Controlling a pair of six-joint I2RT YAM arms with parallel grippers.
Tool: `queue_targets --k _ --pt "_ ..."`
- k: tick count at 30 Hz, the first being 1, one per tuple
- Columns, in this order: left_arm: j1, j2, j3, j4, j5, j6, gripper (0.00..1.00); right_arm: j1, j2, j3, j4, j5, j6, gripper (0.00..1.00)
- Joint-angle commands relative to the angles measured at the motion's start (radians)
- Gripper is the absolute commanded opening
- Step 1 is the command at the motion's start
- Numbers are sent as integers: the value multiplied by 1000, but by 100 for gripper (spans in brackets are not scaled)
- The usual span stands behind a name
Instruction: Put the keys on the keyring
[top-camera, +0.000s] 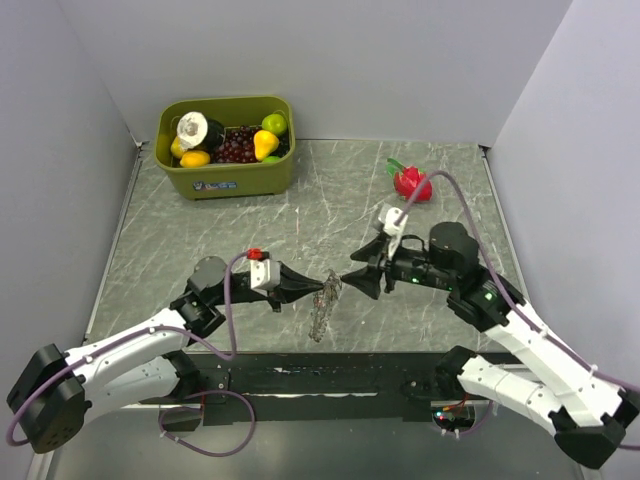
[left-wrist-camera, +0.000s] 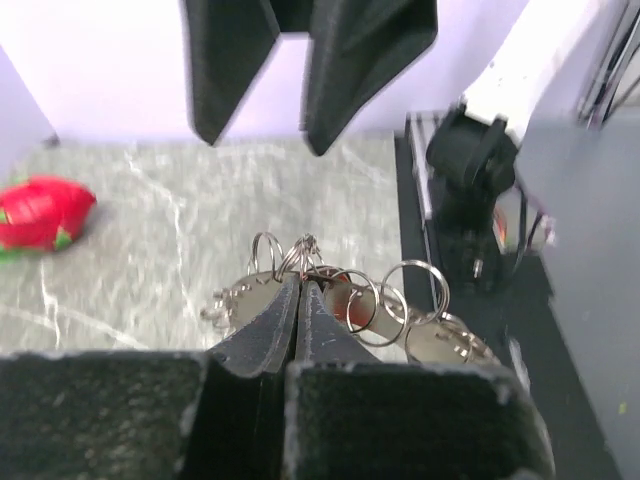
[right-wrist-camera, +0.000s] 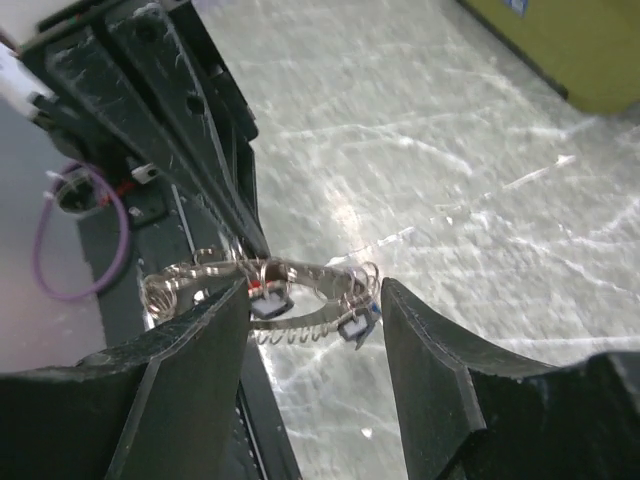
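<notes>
My left gripper (top-camera: 320, 284) is shut on a bunch of metal rings and keys (top-camera: 324, 306) that hangs from its tips above the table's near middle. In the left wrist view its shut tips (left-wrist-camera: 300, 284) pinch the keyring (left-wrist-camera: 300, 250), with several split rings (left-wrist-camera: 392, 300), silvery keys and a red key head (left-wrist-camera: 350, 308) fanned around them. My right gripper (top-camera: 349, 280) faces it from the right, open and empty. In the right wrist view its jaws (right-wrist-camera: 312, 288) stand wide on either side of the keyring bunch (right-wrist-camera: 300, 285), where small dark and blue key heads (right-wrist-camera: 352, 326) dangle.
A green bin (top-camera: 232, 175) of toy fruit stands at the back left. A red toy fruit (top-camera: 411, 183) lies at the back right; it also shows in the left wrist view (left-wrist-camera: 40, 215). Grey walls close three sides. A black strip runs along the table's near edge.
</notes>
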Motion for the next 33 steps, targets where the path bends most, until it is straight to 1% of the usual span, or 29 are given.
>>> queue_targets --k 1,2,5,6,10,13,18,20,21,22,23,25,28,31,33 --pt "11 -17 -29 360 1 -140 1 -43 -85 -25 127 -195 32 62" --pt "12 -11 -36 389 12 -156 1 -45 -85 -20 128 -255 30 61" --pt "20 21 -38 466 53 -213 1 -50 -62 -8 108 -350 15 54" --pt "25 35 -35 472 64 -234 1 -48 -45 -6 99 -367 12 49" --pt "35 67 -3 483 144 -265 1 -50 -18 -14 116 -432 7 38" --pt "43 87 23 469 202 -276 1 -50 -1 -20 133 -468 7 34" --pt "69 110 68 377 263 -277 1 -56 48 -5 125 -507 4 28" --pt "77 113 104 308 259 -257 1 -63 65 -5 117 -507 -2 27" --pt "84 113 121 243 251 -234 1 -74 65 -11 124 -499 3 27" --pt "85 112 150 134 244 -211 1 -82 65 -19 134 -502 15 27" --pt "86 107 164 81 234 -181 1 -88 62 -38 163 -504 22 28" --pt "92 106 195 -27 230 -165 1 -118 62 -55 185 -508 41 31" --pt "104 101 223 -135 214 -156 1 -145 70 -77 209 -538 50 33" --pt "114 86 212 -158 210 -154 1 -168 70 -97 234 -554 55 36" --pt "115 72 197 -163 214 -154 1 -178 68 -103 243 -556 56 41"
